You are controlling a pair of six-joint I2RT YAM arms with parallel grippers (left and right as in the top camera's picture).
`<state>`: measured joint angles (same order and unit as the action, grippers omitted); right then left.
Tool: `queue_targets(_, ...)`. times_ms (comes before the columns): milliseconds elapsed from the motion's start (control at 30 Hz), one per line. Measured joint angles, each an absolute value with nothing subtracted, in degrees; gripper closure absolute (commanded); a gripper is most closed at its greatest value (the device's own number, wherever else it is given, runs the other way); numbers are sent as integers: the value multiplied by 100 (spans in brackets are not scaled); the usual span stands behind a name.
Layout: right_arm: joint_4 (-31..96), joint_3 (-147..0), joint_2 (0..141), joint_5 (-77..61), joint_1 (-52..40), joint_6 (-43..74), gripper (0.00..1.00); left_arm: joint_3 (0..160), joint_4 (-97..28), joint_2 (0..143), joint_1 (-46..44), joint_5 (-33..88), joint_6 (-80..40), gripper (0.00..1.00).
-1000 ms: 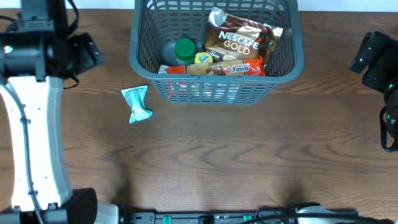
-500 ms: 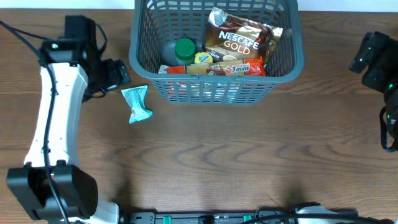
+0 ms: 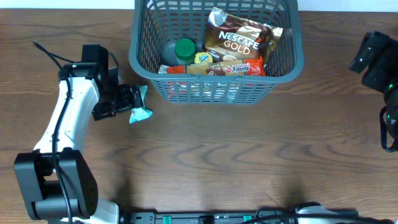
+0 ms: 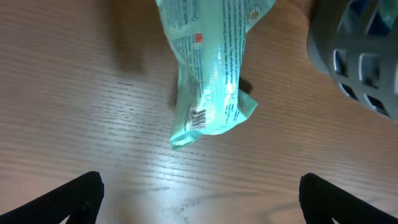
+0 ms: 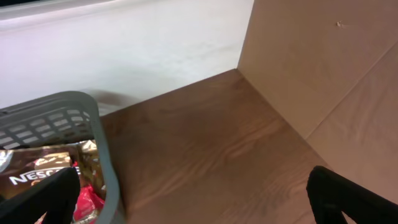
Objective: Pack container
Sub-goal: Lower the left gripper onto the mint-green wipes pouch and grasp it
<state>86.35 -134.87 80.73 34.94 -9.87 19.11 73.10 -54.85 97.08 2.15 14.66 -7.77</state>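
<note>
Nearest the robot's side, the wooden table [image 3: 249,162] carries only the base of the left arm, well in front of the basket and to its left. The left gripper [image 3: 129,99] hangs just off the basket's front left corner, jaws spread wide and holding nothing. Its wrist view shows both fingertips low at the frame's outer corners with bare wood between them. A teal packet [image 4: 212,81] lies flat on the table directly ahead of those open jaws, on their centre line, with its crimped end and barcode toward the gripper. No contact between fingers and packet can be confirmed. The packet rests outside the basket, just beside the front left corner, which fills the right edge of that wrist view. The grey basket [image 3: 214,93] stands upright on the far half of the table, roughly central, with its far rim cut off by the frame. Inside it, a long red and orange packet [image 3: 239,68] lies along the front wall. Behind that packet are a green-lidded jar [image 3: 185,48] toward the left side, a small yellow item [image 3: 202,58] just beside it, and a brown coffee pouch [image 3: 239,36] leaning toward the back right. The right gripper [image 3: 373,59] sits well to the right of the basket, jaws wide and empty. Its wrist view takes in the basket's right corner, and beyond that a white wall and a tan board.
</note>
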Motion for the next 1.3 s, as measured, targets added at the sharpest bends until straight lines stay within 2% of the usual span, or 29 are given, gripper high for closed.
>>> queue_targets(500, 8637, -13487, 8073, 3494, -987, 1911, 1, 6976, -4484, 9710, 215, 1529, -1015, 1)
queue_targets(1300, 8637, -13487, 8073, 3494, -987, 1911, 1, 6976, -3999, 10390, -75, 1203, -1376, 2)
